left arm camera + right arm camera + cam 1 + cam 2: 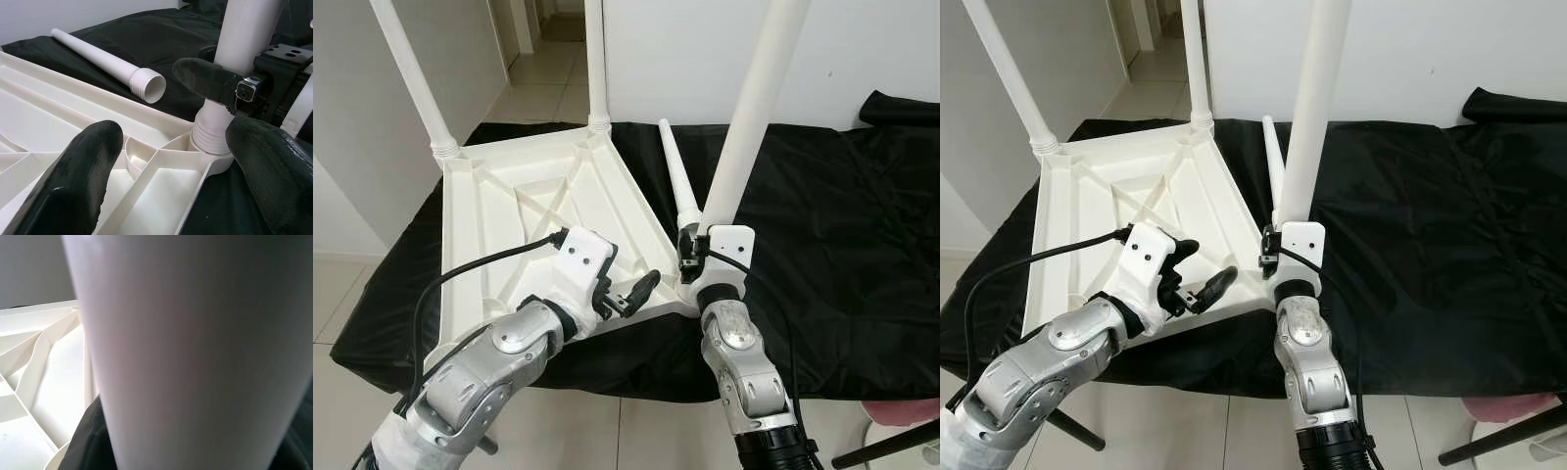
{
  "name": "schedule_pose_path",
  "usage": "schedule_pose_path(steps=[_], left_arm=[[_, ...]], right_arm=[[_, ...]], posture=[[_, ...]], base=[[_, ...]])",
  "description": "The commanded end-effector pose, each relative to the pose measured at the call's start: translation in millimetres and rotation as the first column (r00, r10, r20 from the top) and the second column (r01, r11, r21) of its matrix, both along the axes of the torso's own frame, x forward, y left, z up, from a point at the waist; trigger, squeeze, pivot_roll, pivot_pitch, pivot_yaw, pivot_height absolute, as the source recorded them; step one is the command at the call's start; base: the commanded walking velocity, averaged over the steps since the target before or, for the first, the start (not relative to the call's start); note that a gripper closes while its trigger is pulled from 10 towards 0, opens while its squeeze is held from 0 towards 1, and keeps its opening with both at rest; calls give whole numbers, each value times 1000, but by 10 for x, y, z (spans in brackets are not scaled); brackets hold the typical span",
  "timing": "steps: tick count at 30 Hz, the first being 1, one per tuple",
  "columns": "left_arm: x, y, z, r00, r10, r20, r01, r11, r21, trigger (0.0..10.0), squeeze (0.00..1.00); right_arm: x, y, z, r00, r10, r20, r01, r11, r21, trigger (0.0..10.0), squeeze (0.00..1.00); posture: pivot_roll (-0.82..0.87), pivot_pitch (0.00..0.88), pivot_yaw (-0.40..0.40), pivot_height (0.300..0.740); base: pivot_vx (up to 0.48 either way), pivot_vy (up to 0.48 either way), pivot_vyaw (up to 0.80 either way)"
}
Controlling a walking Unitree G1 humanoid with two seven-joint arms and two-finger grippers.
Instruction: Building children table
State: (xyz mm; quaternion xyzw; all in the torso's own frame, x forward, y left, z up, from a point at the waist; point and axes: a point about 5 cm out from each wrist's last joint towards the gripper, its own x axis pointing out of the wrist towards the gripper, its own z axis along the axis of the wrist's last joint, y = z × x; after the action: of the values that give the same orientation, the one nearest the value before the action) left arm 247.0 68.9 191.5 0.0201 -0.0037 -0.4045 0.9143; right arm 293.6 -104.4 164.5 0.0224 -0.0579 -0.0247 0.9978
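- Threading a third leg [754, 108] into the near corner socket of the upturned white tabletop [499, 211], the right tool [693, 257] stands clamped on the leg just above that corner.
- The left tool [631, 292], fingers apart, hovers at the tabletop's near edge beside the same socket.
- A fourth leg [677, 176] lies loose on the black cloth [832, 215] beside the tabletop, probably awaiting pickup once this one is tight.

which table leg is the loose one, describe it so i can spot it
Find the upside-down white tabletop on the black cloth. The loose leg lies flat on the cloth beside the tabletop's right edge. The other legs stand upright in corner sockets; this one lies flat, threaded end bare.
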Motion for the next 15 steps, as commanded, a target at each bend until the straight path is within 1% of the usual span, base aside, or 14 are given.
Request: schedule_pose_path(steps=[1, 2, 3, 4, 5, 6, 7, 8, 9, 10, 12, 13, 14, 15], left_arm=[[-69, -51, -9, 986, -167, -5, 167, 986, 6, 10000, 0], [-72, -56, -12, 985, -170, -6, 170, 985, 4, 10000, 0], [-72, -56, -12, 985, -170, -6, 170, 985, 4, 10000, 0], [-76, -62, -12, 985, -173, -5, 173, 985, 4, 10000, 0], [-76, -62, -12, 985, -173, -5, 173, 985, 4, 10000, 0], [-78, -68, -15, 984, -176, -5, 176, 984, 5, 10000, 0], [-78, -68, -15, 984, -176, -5, 176, 984, 5, 10000, 0], [-78, -73, -15, 984, -177, -4, 177, 984, 6, 10000, 0], [-78, -73, -15, 984, -177, -4, 177, 984, 6, 10000, 0], [-77, -77, -13, 984, -178, -4, 178, 984, 6, 10000, 0], [-77, -77, -11, 984, -179, -4, 179, 984, 5, 10000, 0], [-78, -79, -12, 984, -179, -4, 179, 984, 5, 10000, 0], [-82, -85, -15, 984, -180, -4, 180, 984, 6, 10000, 0], [-82, -85, -15, 984, -180, -4, 180, 984, 6, 10000, 0]], right_arm=[[-30, 58, -123, 996, -37, -77, 45, 995, 94, 10000, 0], [-43, 26, -87, 999, -20, -39, 23, 995, 98, 10000, 996], [-43, 26, -87, 999, -20, -39, 23, 995, 98, 10000, 996], [-54, 9, -42, 1000, 13, 5, -13, 994, 106, 10000, 1000], [-54, 9, -42, 1000, 13, 5, -13, 994, 106, 10000, 1000], [-55, 4, 7, 997, 54, 46, -59, 994, 93, 10000, 1000], [-55, 4, 7, 997, 54, 46, -59, 994, 93, 10000, 1000], [-51, -10, 41, 993, 94, 72, -100, 992, 77, 10000, 1000], [-51, -10, 41, 993, 94, 72, -100, 992, 77, 10000, 1000], [-39, -42, 64, 986, 142, 86, -146, 988, 49, 10000, 1000], [-34, -59, 65, 985, 153, 86, -157, 987, 40, 10000, 1000], [-22, -91, 62, 979, 186, 85, -188, 982, 22, 10000, 580], [-8, -114, 61, 966, 244, 82, -245, 970, -2, 10000, 0], [-8, -114, 61, 966, 244, 82, -245, 970, -2, 10000, 0]], posture=[[32, 39, 55, 740], [30, 37, 51, 740], [30, 37, 51, 740], [30, 37, 51, 740], [30, 37, 51, 740], [24, 41, 54, 740], [24, 41, 54, 740], [20, 45, 58, 740], [20, 45, 58, 740], [20, 46, 56, 740], [20, 46, 56, 740], [21, 46, 56, 740], [20, 44, 57, 740], [20, 44, 57, 740]], base=[[0, 0, 0], [0, 0, 0], [0, 0, 0], [0, 0, 0], [0, 0, 0], [0, 0, 0], [0, 0, 0], [0, 0, 0], [0, 0, 0], [0, 0, 0], [0, 0, 0], [0, 0, 0], [0, 0, 0], [0, 0, 0]])
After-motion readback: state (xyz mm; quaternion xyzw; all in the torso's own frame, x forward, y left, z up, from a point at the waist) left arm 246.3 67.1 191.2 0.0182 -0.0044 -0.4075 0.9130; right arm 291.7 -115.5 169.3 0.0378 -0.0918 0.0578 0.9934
